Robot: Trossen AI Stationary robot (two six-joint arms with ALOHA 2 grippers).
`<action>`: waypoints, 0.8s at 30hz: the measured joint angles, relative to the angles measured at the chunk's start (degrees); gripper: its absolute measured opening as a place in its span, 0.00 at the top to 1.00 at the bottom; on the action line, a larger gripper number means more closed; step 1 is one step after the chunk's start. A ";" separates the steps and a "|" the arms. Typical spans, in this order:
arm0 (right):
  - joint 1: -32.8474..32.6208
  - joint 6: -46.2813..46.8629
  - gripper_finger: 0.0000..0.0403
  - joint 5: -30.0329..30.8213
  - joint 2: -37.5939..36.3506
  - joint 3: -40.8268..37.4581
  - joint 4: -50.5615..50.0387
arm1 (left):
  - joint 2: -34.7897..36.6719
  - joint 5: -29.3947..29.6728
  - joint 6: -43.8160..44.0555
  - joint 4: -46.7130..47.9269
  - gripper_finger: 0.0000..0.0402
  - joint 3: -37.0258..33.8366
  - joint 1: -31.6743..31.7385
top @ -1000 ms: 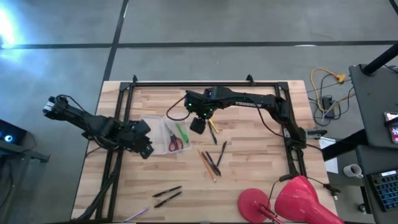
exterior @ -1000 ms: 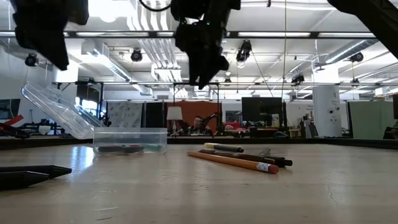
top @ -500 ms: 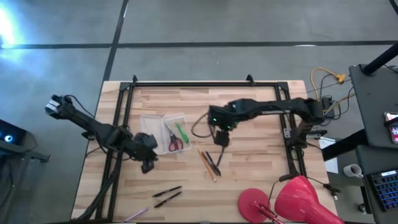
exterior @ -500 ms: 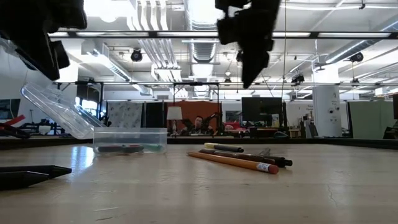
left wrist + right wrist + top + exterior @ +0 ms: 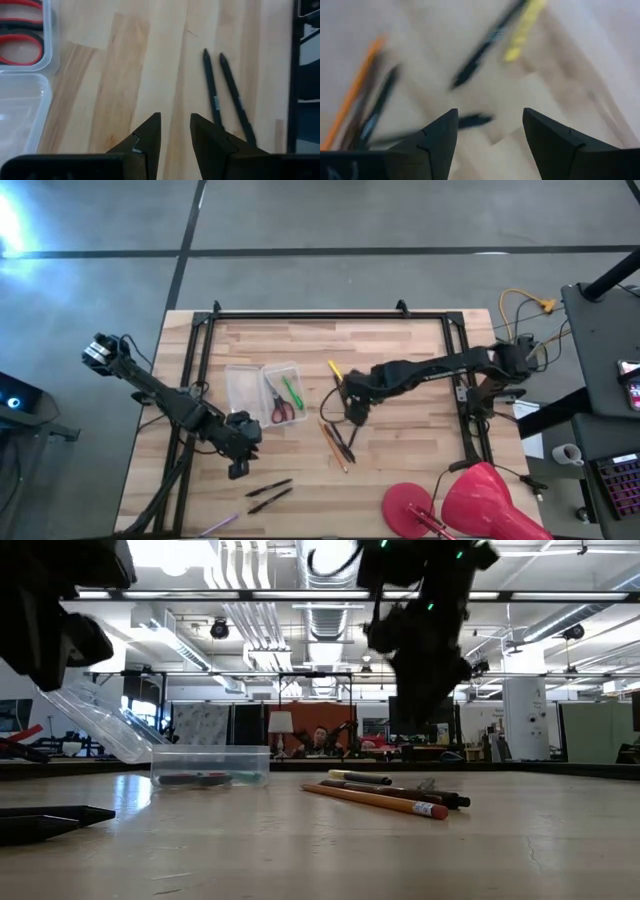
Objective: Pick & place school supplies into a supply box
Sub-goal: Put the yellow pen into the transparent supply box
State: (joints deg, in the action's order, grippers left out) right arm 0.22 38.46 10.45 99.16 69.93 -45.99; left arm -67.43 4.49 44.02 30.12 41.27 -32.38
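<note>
Left tool point(image 5: 174, 131), fingers narrowly parted and empty, hangs over bare table point(image 5: 400, 350) at 7 o'clock from the supply box point(image 5: 265, 392), facing two black pens point(image 5: 225, 92). The box lies open, lid flat, holding scissors point(image 5: 280, 408) and green pen point(image 5: 293, 392). Right tool point(image 5: 489, 131), wide and empty, hovers over the loose pencils point(image 5: 338, 442) at 4 o'clock from the box, judged lining up a pick. No legible writing; a pen's print is unreadable.

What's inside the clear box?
The supply box holds red-handled scissors and a green pen. Its open lid half looks empty. Nothing covers them.
</note>
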 joint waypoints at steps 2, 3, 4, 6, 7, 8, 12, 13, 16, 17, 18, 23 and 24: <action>2.59 3.33 0.47 0.46 2.01 0.45 1.37 | -0.66 0.01 -0.01 2.65 0.78 2.17 -0.53; 3.95 3.99 0.47 0.25 3.11 0.71 2.34 | -0.87 0.03 -0.01 3.91 0.78 3.18 -0.86; 5.18 4.35 0.47 -0.37 4.26 1.02 3.03 | -0.92 0.09 -0.01 5.22 0.78 4.11 -1.12; 7.25 3.59 0.47 -2.35 6.92 1.79 4.31 | -0.71 0.28 0.00 7.37 0.78 5.21 -1.61; 7.96 2.36 0.47 -3.42 8.27 2.38 4.69 | -0.44 0.32 0.03 8.19 0.78 5.65 -1.76; 8.37 1.29 0.47 -4.23 9.65 2.94 4.58 | -0.12 0.37 0.05 8.37 0.78 5.88 -1.87; 8.65 -0.33 0.47 -4.63 13.96 5.64 4.13 | 1.63 0.50 2.30 8.51 0.78 6.41 -2.12; 8.55 -0.33 0.47 -4.33 14.84 6.33 4.12 | 2.05 0.50 2.88 8.45 0.78 6.43 -2.12; 8.35 -0.01 0.47 -2.63 17.47 8.15 3.93 | 2.97 0.52 4.26 8.49 0.78 6.38 -2.13; 8.33 -0.09 0.48 -2.01 18.14 8.68 3.97 | 3.12 0.52 4.55 8.60 0.78 6.34 -2.25; 8.39 -0.16 0.49 -1.87 18.77 9.28 3.73 | 3.19 0.56 4.55 8.66 0.78 6.33 -2.40; 9.43 -0.82 0.60 -1.49 21.32 10.51 3.30 | 3.52 0.55 4.75 9.06 0.78 6.28 -2.89; 9.56 -1.41 0.64 -1.52 21.74 10.47 3.38 | 3.66 0.54 4.75 9.13 0.78 6.27 -2.97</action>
State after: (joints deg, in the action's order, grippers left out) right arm 9.79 37.05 8.93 120.90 80.41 -42.61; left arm -63.78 5.03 48.77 39.26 47.54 -35.35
